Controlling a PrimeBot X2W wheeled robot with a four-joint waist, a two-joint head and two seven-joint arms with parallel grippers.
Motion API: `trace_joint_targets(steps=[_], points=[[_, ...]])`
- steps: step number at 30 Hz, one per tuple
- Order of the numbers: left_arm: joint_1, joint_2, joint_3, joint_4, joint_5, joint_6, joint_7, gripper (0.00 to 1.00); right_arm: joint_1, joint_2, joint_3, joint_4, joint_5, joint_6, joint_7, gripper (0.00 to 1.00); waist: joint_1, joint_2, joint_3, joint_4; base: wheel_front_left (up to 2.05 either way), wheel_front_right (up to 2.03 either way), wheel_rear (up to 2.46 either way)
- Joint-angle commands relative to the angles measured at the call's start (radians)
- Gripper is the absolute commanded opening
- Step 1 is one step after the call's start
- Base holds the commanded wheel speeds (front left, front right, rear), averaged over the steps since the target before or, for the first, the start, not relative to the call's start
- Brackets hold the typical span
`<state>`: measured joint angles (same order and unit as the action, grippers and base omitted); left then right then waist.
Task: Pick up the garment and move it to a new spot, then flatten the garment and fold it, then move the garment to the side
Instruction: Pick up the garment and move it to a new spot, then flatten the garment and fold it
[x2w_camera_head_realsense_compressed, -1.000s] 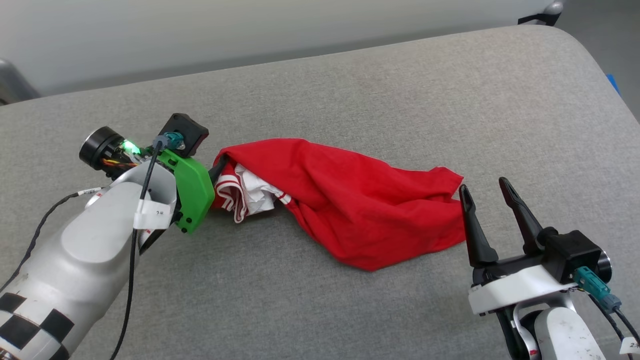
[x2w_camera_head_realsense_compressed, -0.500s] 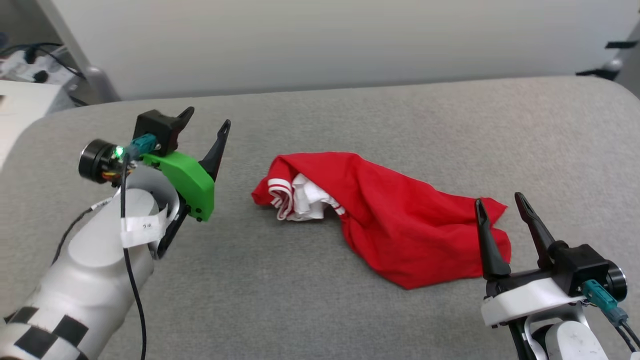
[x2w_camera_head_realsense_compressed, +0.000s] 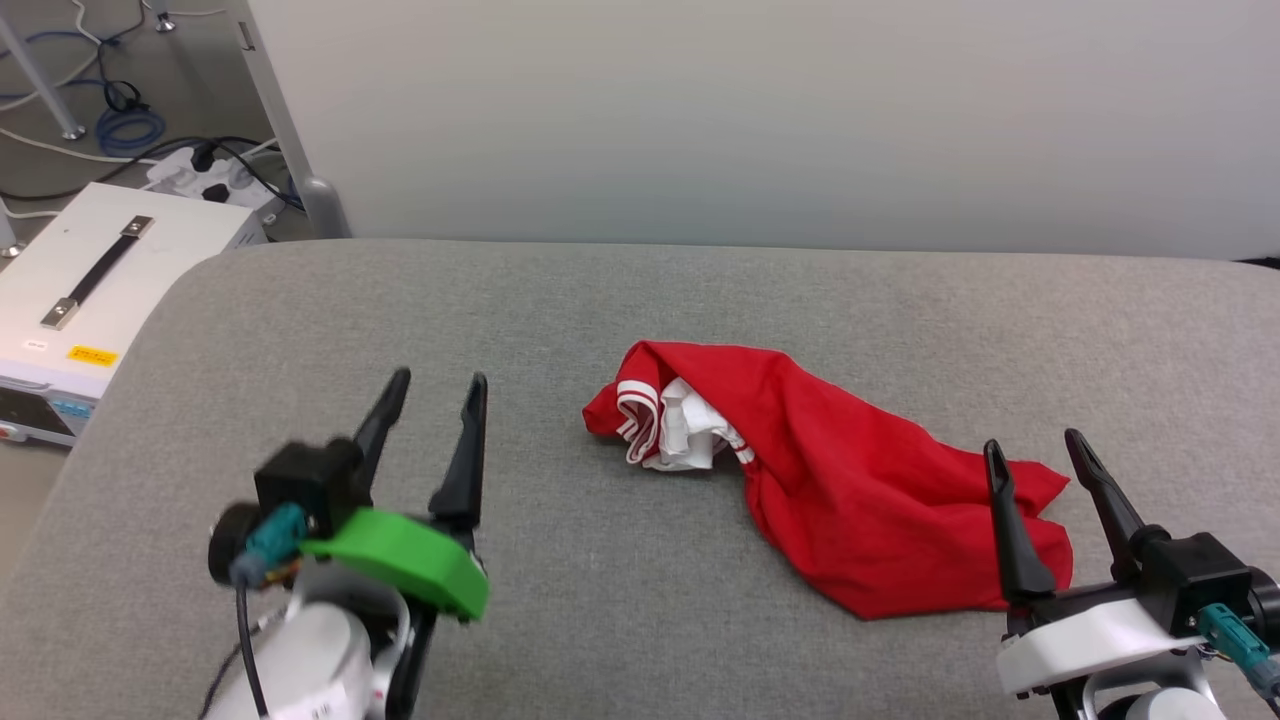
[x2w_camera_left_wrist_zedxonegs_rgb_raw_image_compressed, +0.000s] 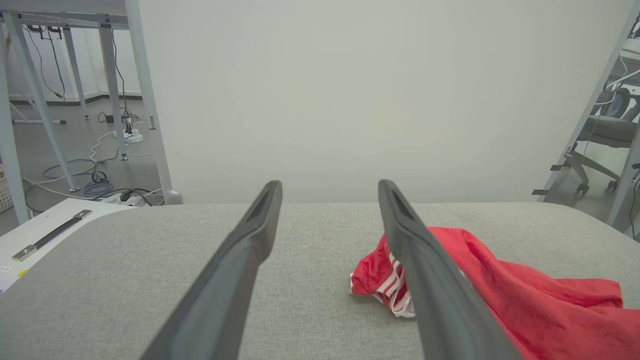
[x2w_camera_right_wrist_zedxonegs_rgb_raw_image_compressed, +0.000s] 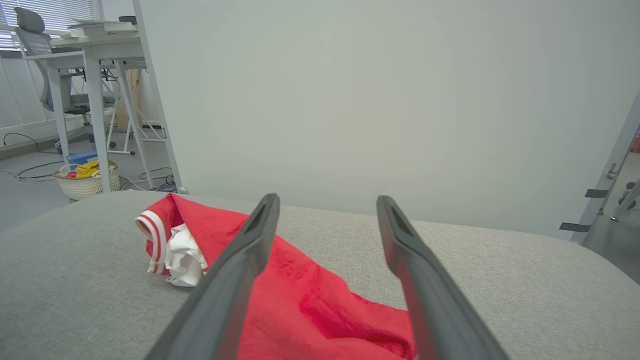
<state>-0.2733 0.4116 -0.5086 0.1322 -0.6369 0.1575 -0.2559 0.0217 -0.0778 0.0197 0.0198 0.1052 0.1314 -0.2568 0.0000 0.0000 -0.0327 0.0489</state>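
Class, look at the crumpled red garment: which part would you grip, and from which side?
Probably the striped-trim end of the garment, approached from the left by the open left gripper: it bunches up off the grey surface, offering a raised fold.

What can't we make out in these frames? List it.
Print on the garment: head view, the cloth is crumpled and folded over itself, so no lettering shows.
Whether the right pincer touches the garment: head view, its fingers overlap the cloth; cannot tell.
Wrist housing of the left pincer: head view, blurred.
Labels on the white box: head view, too small, box cut by the left edge.
Contents of the basket: right wrist view, too small.
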Motion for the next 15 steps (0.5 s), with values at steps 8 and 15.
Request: trace_joint_targets(steps=[8,15], points=[[0.191,-0.095,0.083,-0.105,0.123,-0.004,-0.006,1.00,0.034,-0.016,0.010,-0.004,0.016,-0.001,-0.005,1.00,0.0000,0.0000,-0.015,0.022,0.00,0.00,0.00],[0.197,-0.135,0.111,-0.099,0.186,-0.049,-0.006,1.00,0.027,-0.045,0.037,0.009,0.021,-0.001,-0.003,1.00,0.0000,0.0000,-0.002,0.049,0.00,0.00,0.00]])
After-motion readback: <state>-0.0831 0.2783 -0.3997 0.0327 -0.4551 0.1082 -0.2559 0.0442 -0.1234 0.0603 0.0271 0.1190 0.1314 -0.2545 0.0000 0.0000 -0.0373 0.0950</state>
